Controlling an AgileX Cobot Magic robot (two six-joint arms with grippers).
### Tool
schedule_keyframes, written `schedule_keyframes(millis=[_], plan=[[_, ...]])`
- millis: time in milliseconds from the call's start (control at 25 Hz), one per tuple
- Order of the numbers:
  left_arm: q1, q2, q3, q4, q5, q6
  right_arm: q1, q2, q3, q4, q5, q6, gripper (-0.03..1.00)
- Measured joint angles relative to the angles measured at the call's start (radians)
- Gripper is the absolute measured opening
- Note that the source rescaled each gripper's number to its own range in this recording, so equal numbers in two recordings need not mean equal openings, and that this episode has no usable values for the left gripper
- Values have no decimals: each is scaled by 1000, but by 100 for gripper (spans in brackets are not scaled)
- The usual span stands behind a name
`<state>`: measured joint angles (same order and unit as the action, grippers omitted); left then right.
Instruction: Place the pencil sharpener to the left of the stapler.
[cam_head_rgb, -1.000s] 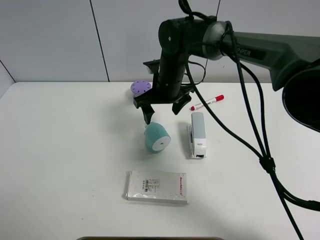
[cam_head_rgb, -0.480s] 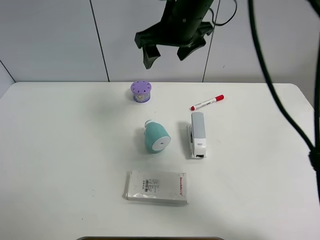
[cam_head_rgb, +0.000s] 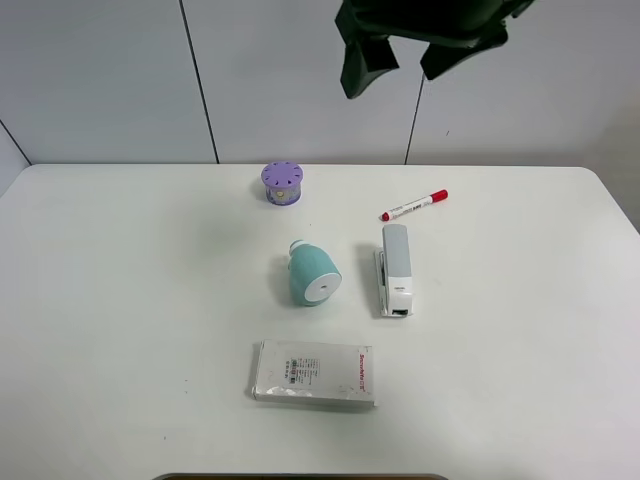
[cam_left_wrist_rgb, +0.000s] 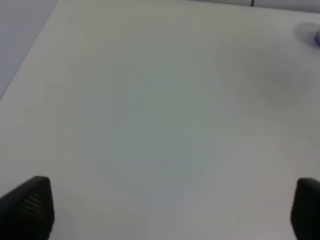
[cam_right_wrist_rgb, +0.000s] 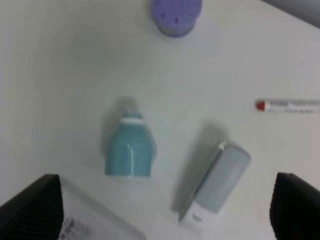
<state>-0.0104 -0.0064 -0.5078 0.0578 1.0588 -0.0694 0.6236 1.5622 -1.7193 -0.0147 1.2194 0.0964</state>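
Note:
The teal pencil sharpener (cam_head_rgb: 314, 275) lies on its side on the white table, white round face toward the front, just left of the grey-white stapler (cam_head_rgb: 395, 269). The right wrist view shows both from above: pencil sharpener (cam_right_wrist_rgb: 129, 150) and stapler (cam_right_wrist_rgb: 216, 191), a gap between them. My right gripper (cam_head_rgb: 408, 58) hangs high over the table's back edge, open and empty, its fingers (cam_right_wrist_rgb: 31, 211) wide apart at the frame corners. My left gripper (cam_left_wrist_rgb: 170, 210) is open over bare table, out of the exterior view.
A purple round container with holes (cam_head_rgb: 283, 183) stands at the back. A red-capped marker (cam_head_rgb: 413, 205) lies behind the stapler. A flat white box (cam_head_rgb: 314, 373) lies near the front, below the sharpener.
The right arm has risen from just above the sharpener to high over the table's back and shifted right. The sharpener and stapler have stayed put.

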Motion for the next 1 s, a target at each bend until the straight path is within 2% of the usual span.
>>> schedule_keyframes(millis=[280, 800, 920, 1000], plan=[[0, 0, 0, 0, 0, 0, 0, -262, 291, -67, 2, 63, 59], [0, 0, 0, 0, 0, 0, 1, -745, 688, -204, 3, 167, 59], [0, 0, 0, 0, 0, 0, -43, -841, 779, -211, 3, 169, 59], [0, 0, 0, 0, 0, 0, -126, -901, 847, -211, 3, 169, 59]])
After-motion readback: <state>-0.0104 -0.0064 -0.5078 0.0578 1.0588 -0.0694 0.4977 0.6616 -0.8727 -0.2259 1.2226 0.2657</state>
